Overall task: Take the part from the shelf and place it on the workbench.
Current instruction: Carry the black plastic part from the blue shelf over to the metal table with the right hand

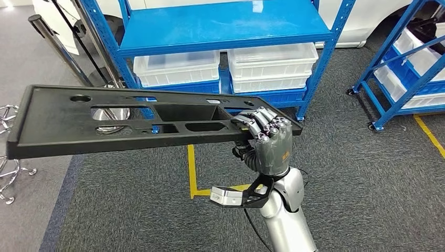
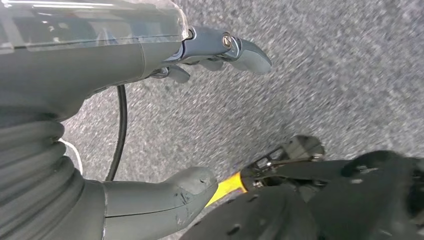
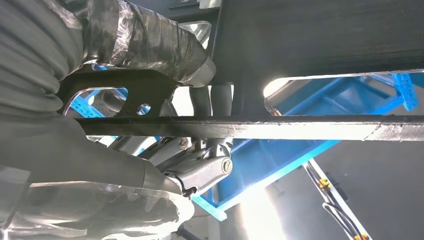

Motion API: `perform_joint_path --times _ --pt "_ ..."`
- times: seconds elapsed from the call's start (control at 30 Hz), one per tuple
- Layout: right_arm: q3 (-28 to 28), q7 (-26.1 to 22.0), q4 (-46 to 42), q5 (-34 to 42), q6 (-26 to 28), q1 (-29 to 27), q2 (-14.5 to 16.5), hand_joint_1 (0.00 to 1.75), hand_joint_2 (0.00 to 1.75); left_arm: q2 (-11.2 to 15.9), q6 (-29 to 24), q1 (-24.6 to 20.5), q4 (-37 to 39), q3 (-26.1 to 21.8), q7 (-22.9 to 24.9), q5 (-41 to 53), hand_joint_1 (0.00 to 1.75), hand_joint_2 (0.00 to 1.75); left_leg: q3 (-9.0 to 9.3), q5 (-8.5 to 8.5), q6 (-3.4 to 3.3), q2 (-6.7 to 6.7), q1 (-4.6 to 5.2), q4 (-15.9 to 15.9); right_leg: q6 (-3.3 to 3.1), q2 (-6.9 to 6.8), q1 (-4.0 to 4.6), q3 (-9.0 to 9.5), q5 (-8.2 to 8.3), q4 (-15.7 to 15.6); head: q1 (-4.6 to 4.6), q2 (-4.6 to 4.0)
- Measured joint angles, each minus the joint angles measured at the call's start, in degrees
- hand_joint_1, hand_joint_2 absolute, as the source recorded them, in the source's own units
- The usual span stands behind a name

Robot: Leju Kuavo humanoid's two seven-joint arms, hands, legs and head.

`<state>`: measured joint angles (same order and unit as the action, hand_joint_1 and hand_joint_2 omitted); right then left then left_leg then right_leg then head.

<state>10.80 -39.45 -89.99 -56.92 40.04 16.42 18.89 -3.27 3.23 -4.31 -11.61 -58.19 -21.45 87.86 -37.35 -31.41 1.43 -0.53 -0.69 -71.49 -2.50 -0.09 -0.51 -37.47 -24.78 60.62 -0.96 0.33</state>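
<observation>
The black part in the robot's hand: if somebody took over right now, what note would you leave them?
Right hand: grips the black part at one end, fingers over its top edge; the long panel juts out to the robot's left, roughly level, above the grey carpet.
Left hand: holds nothing, fingers apart, hanging over the carpet.
Blue shelf: straight ahead, white bins on its lower level.
Done: the part is off the shelf and carried.
Left: get to the workbench and set the part down on it.
</observation>
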Motion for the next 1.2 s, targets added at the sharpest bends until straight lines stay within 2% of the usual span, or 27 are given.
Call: perform_joint_path --times 0.03,0.1,0.13,0.17,0.23,0.27,0.3,0.33,0.37,0.4,0.43,0.47,0.5,0.53,0.6,0.63,0.67,0.73,0.77,0.83,0.9,0.93,0.97,1.0,1.07,1.13,1.2 --pt "-0.03 0.00 0.02 -0.03 0.00 0.02 0.02 1.75 1.75 -0.01 0.02 -0.05 0.00 0.06 0.01 0.02 0.00 1.75 2.90 1.21 -0.21 0.03 0.02 3.83 0.12 0.03 0.00 -0.49 0.49 0.01 0.00 0.00" --pt "-0.10 0.00 0.04 -0.12 0.00 0.11 0.06 1.75 1.75 -0.02 0.04 -0.21 0.00 0.18 0.00 0.05 0.00 1.75 8.07 1.75 -0.70 0.16 0.31 11.36 0.67 0.04 0.00 -0.99 1.37 -0.08 0.02 0.00" --pt "-0.13 0.00 0.06 -0.17 0.00 0.15 0.08 1.75 1.75 -0.02 0.07 -0.25 0.00 0.26 -0.01 0.07 0.00 1.75 9.33 1.50 -0.95 0.24 0.53 13.52 1.05 0.02 -0.06 -1.00 1.79 -0.21 0.02 0.00" --pt "-0.16 0.00 0.10 -0.23 0.00 0.18 0.08 1.75 1.75 -0.02 0.10 -0.27 0.00 0.34 -0.01 0.09 0.00 1.75 9.61 1.44 -1.22 0.29 0.76 14.32 1.45 -0.01 -0.12 -0.95 2.23 -0.43 0.03 0.00" --pt "-0.22 0.00 0.20 -0.43 0.00 0.21 0.07 1.75 1.75 -0.04 0.16 -0.23 0.00 0.46 0.00 0.14 0.00 1.75 9.19 2.54 -1.90 0.17 0.81 14.89 2.11 0.01 -0.26 -0.99 2.66 -0.68 0.03 0.00" --pt "-0.28 0.00 0.25 -0.51 0.01 0.24 0.06 1.75 1.75 -0.07 0.17 -0.25 0.00 0.50 0.00 0.16 0.00 1.75 8.90 3.26 -2.34 0.05 0.72 15.23 2.32 0.04 -0.24 -1.34 1.69 -0.08 0.04 0.00" --pt "-0.33 0.00 0.29 -0.58 0.00 0.26 0.05 1.75 1.75 -0.10 0.17 -0.28 0.00 0.54 0.00 0.16 0.00 1.75 8.45 4.04 -2.79 -0.08 0.62 15.56 2.48 0.08 -0.22 -1.98 -0.37 1.60 0.05 0.00" --pt "-0.40 0.00 0.37 -0.62 0.01 0.28 0.03 1.75 1.75 -0.13 0.19 -0.31 0.00 0.57 0.00 0.17 0.00 1.75 7.86 4.71 -3.12 -0.18 0.57 15.67 2.54 0.10 -0.23 -2.81 -3.24 4.34 0.06 0.00" --pt "-0.49 0.00 0.46 -0.64 0.00 0.30 0.01 1.75 1.75 -0.14 0.20 -0.32 0.00 0.60 0.00 0.18 0.00 1.75 7.02 5.31 -3.36 -0.18 0.64 15.64 2.63 0.11 -0.20 -3.71 -6.09 7.84 0.07 0.00" --pt "-0.57 0.00 0.59 -0.65 0.00 0.30 -0.01 1.75 1.75 -0.14 0.23 -0.30 0.00 0.63 0.02 0.18 0.00 1.75 6.17 5.86 -3.43 -0.19 0.70 15.51 2.71 0.11 -0.21 -4.39 -7.95 11.29 0.07 0.00" --pt "-0.64 0.00 0.76 -0.66 0.00 0.29 -0.03 1.75 1.75 -0.14 0.28 -0.28 0.00 0.65 0.05 0.19 0.00 1.75 5.32 6.37 -3.37 -0.19 0.73 15.33 2.78 0.10 -0.23 -4.54 -8.44 13.68 0.08 0.00" --pt "-0.69 0.00 0.93 -0.67 0.00 0.28 -0.04 1.75 1.75 -0.14 0.33 -0.26 0.00 0.66 0.12 0.19 0.00 1.75 4.43 6.83 -3.28 -0.19 0.74 15.06 2.82 0.09 -0.24 -3.95 -7.73 14.51 0.07 0.00" --pt "-0.72 0.00 1.10 -0.69 0.00 0.28 -0.04 1.75 1.75 -0.14 0.37 -0.24 0.00 0.67 0.20 0.20 0.00 1.75 3.57 7.21 -3.15 -0.19 0.72 14.71 2.79 0.08 -0.25 -2.37 -6.27 13.32 0.08 0.00" --pt "-0.72 0.00 1.25 -0.71 0.00 0.30 -0.04 1.75 1.75 -0.15 0.41 -0.24 0.00 0.69 0.28 0.20 0.00 1.75 2.78 7.51 -2.99 -0.18 0.70 14.26 2.69 0.05 -0.25 0.15 -4.94 10.38 0.08 0.00" --pt "-0.72 0.00 1.42 -0.76 0.01 0.38 0.04 1.75 1.75 -0.16 0.48 -0.16 0.00 0.75 0.38 0.20 0.00 1.75 1.45 7.97 -2.54 -0.13 0.83 13.26 2.31 0.07 -0.06 5.32 -4.76 3.18 0.07 0.00" --pt "-0.72 0.00 1.46 -0.79 0.00 0.43 0.09 1.75 1.75 -0.16 0.51 -0.12 0.00 0.79 0.42 0.21 0.00 1.75 1.06 8.19 -2.23 -0.12 0.89 12.85 2.09 0.10 0.04 6.78 -5.33 0.75 0.07 0.00" --pt "-0.72 0.00 1.50 -0.82 0.00 0.46 0.14 1.75 1.75 -0.16 0.55 -0.09 0.00 0.81 0.46 0.24 0.00 1.75 0.81 8.48 -1.89 -0.12 0.93 12.66 1.84 0.16 0.19 7.27 -5.85 -0.36 0.05 0.00" --pt "-0.72 0.00 1.60 -0.93 0.00 0.45 0.19 1.75 1.75 -0.17 0.64 -0.05 0.00 0.84 0.57 0.38 0.00 1.75 0.56 8.78 -1.13 -0.08 0.75 12.46 1.05 0.13 0.20 6.84 -5.30 -0.75 0.07 0.00" --pt "-0.72 0.00 1.65 -0.98 0.00 0.45 0.21 1.75 1.75 -0.20 0.71 -0.02 0.00 0.85 0.65 0.52 0.00 1.75 0.15 8.01 -0.77 -0.03 0.63 11.89 0.54 0.07 0.16 6.52 -4.80 -0.84 0.04 0.00" --pt "-0.73 0.00 1.74 -1.06 0.00 0.44 0.27 1.75 1.75 -0.26 0.81 0.05 0.00 0.88 0.86 0.79 0.00 1.75 -1.54 3.79 -0.15 0.06 0.35 7.86 -0.25 -0.08 0.04 5.48 -3.64 -1.05 0.03 0.00" --pt "-0.74 0.00 1.87 -1.23 -0.01 0.41 0.28 1.75 1.75 -0.29 0.84 0.06 0.00 0.95 1.06 0.96 0.00 1.75 -3.60 -0.87 0.29 0.06 0.17 1.04 -0.47 -0.08 0.17 4.07 -2.58 -1.00 0.02 0.00" --pt "-0.76 0.00 1.98 -1.43 -0.01 0.38 0.28 1.75 1.75 -0.29 0.84 0.05 0.00 0.99 1.18 1.00 0.00 1.75 -4.03 -1.73 0.41 0.06 0.12 -1.63 -0.47 -0.08 0.23 3.32 -2.05 -0.94 0.02 0.00" --pt "-0.80 0.00 2.10 -1.67 -0.01 0.35 0.28 1.75 1.75 -0.28 0.84 0.05 0.00 1.02 1.27 1.05 0.00 1.75 -3.64 -1.40 0.44 0.06 0.10 -2.75 -0.44 -0.08 0.27 2.55 -1.52 -0.87 0.02 0.00" --pt "-0.84 0.00 2.24 -1.87 -0.01 0.31 0.28 1.75 1.75 -0.28 0.84 0.05 0.00 1.05 1.36 1.08 0.00 1.75 -2.19 -0.08 0.35 0.07 0.10 -1.81 -0.39 -0.07 0.29 1.79 -1.01 -0.78 0.02 0.00" --pt "-0.93 0.00 2.40 -2.05 0.00 0.26 0.28 1.75 1.75 -0.26 0.83 -0.04 0.00 1.08 1.43 1.09 0.00 1.75 3.19 2.39 -0.09 0.11 0.15 5.01 -0.18 -0.01 0.31 0.54 -0.05 -0.60 0.02 0.00" --pt "-0.98 0.00 2.43 -2.08 0.00 0.24 0.29 1.75 1.75 -0.21 0.81 -0.21 0.00 1.10 1.46 1.09 0.00 1.75 8.04 2.31 -0.70 0.20 0.52 12.17 0.31 0.00 0.28 0.03 0.75 -0.62 0.02 0.00" --pt "-1.02 0.00 2.47 -2.11 0.00 0.23 0.30 1.75 1.75 -0.14 0.81 -0.28 0.00 1.11 1.49 1.09 0.00 1.75 9.35 2.08 -1.33 0.27 1.04 14.64 1.06 -0.04 0.10 0.11 1.53 -0.89 0.02 0.00"
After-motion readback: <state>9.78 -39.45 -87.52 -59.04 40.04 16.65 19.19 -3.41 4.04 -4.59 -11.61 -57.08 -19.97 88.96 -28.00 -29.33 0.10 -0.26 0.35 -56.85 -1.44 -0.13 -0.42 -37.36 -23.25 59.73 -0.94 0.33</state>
